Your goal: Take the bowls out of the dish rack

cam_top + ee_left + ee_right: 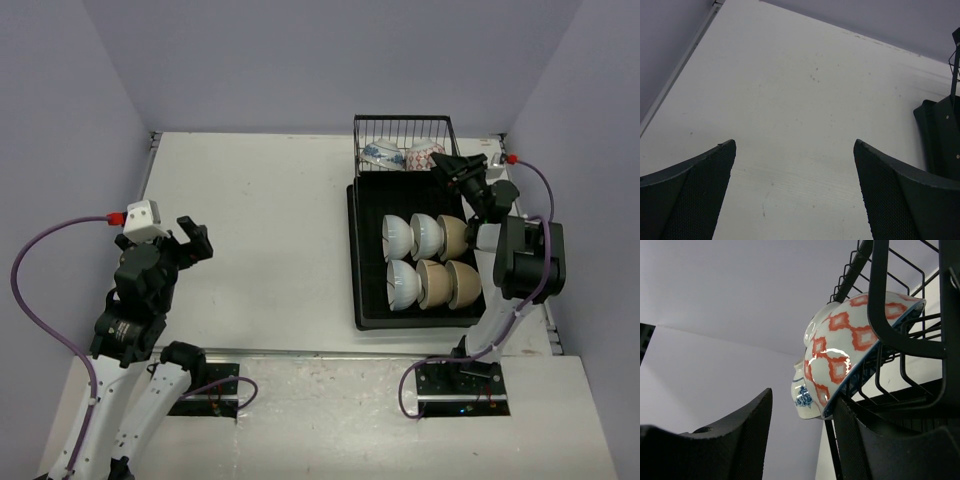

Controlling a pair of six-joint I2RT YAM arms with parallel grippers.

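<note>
The right gripper (802, 440) is open, jaws spread and clasping nothing; just beyond its fingertips the red-and-white diamond-patterned ceramic bowl (845, 350) leans on edge in the black wire basket (879, 295), one thick wire crossing its face; behind it only a sliver of the blue-and-white patterned bowl (802, 394) shows; whether a finger touches the rim cannot be told; on the near side of that gripper, six plain white and tan bowls (435, 283) stand in two rows in the black rectangular plastic tray (356, 270); the left gripper (795, 195) hangs open over the bare white table (790, 90), the tray's corner cut off at its right.
</note>
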